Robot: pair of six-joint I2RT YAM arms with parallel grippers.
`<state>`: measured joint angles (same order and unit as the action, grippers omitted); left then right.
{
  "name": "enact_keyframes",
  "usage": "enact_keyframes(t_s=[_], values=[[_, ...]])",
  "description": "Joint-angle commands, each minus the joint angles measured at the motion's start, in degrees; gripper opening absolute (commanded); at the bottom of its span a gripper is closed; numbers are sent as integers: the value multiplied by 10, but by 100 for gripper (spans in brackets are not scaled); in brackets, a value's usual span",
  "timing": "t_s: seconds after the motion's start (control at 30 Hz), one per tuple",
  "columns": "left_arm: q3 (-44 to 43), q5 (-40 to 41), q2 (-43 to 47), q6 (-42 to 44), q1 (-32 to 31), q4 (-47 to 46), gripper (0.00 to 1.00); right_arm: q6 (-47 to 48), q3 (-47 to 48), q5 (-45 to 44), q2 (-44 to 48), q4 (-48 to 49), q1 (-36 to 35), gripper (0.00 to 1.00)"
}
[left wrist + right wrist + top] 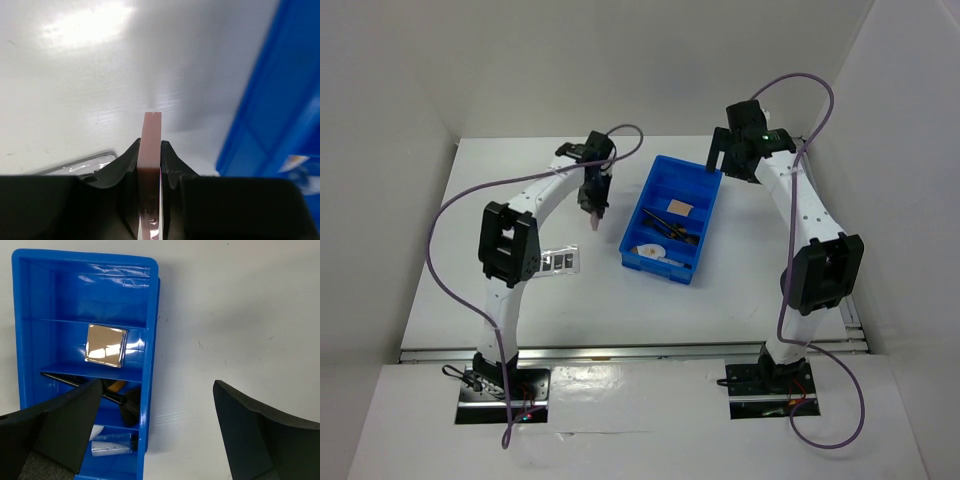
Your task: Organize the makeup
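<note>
My left gripper hangs above the table just left of the blue bin. It is shut on a thin pink flat item, seen edge-on, whose tip pokes below the jaws. The silver-grey palette strip lies on the table by the left arm; its corner shows in the left wrist view. In the bin lie the tan square pad, black brushes, the silver tube and the white compact. My right gripper is open and empty above the bin's far end.
The bin's blue wall is close on the left gripper's right. White walls enclose the table at the back and sides. The bin's farthest compartment holds nothing.
</note>
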<state>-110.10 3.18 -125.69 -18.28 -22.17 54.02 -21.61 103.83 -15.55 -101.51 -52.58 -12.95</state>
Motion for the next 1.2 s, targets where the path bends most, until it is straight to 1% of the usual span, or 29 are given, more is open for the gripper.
enact_keyframes(t_s=[0.0, 0.03, 0.07, 0.1, 0.13, 0.2, 0.23, 0.27, 0.3, 0.33, 0.4, 0.47, 0.57, 0.7, 0.8, 0.87, 0.9, 0.97, 1.1, 1.17], values=[[-120, -8, 50, -10, -2, 31, 0, -5, 20, -4, 22, -11, -4, 99], [-147, -44, 44, -10, -2, 38, 0, -5, 20, -10, 22, -11, -4, 99], [-194, -68, 35, -10, -2, 38, 0, -12, 14, -15, 28, -11, -4, 99], [-208, -93, 35, -15, -2, 29, 0, -12, 7, -21, 36, -11, -4, 99], [-214, -153, 30, -32, -2, 15, 0, -12, 1, -21, 41, -11, -4, 99], [-202, -221, 30, -53, -2, -40, 0, -6, -27, -21, 66, -5, -4, 99], [-191, -279, 30, -79, -2, -62, 0, -6, -40, -21, 75, -5, -4, 99], [-171, -303, 25, -92, -2, -87, 0, -6, -53, -21, 85, -5, -4, 99], [-171, -325, 19, -106, -2, -129, 0, -6, -78, -21, 103, 1, 2, 99], [-171, -364, 11, -131, -2, -146, 0, -12, -89, -21, 110, 1, 7, 99], [-187, -389, -21, -156, -15, -175, 0, -25, -107, -26, 126, -6, 7, 99], [-195, -408, -39, -194, -23, -223, 0, -38, -113, -26, 136, -6, 13, 99], [-195, -408, -67, -231, -39, -280, 0, -38, -128, -32, 150, -6, 13, 99], [-195, -397, -99, -250, -64, -321, 0, -33, -128, -32, 157, -11, 18, 99], [-197, -381, -123, -257, -71, -358, 0, -33, -128, -21, 157, -17, 23, 99], [-210, -381, -139, -263, -76, -358, 0, -33, -128, -15, 157, -22, 23, 99], [-210, -375, -144, -284, -76, -358, 0, -33, -128, -15, 163, -22, 23, 99], [-203, -387, -150, -297, -76, -388, 0, -33, -128, -15, 168, -22, 23, 99], [-209, -361, -164, -277, -81, -383, 0, -33, -138, -15, 173, -22, 23, 99], [-220, -355, -182, -258, -81, -383, 4, -33, -138, -15, 173, -22, 23, 99]])
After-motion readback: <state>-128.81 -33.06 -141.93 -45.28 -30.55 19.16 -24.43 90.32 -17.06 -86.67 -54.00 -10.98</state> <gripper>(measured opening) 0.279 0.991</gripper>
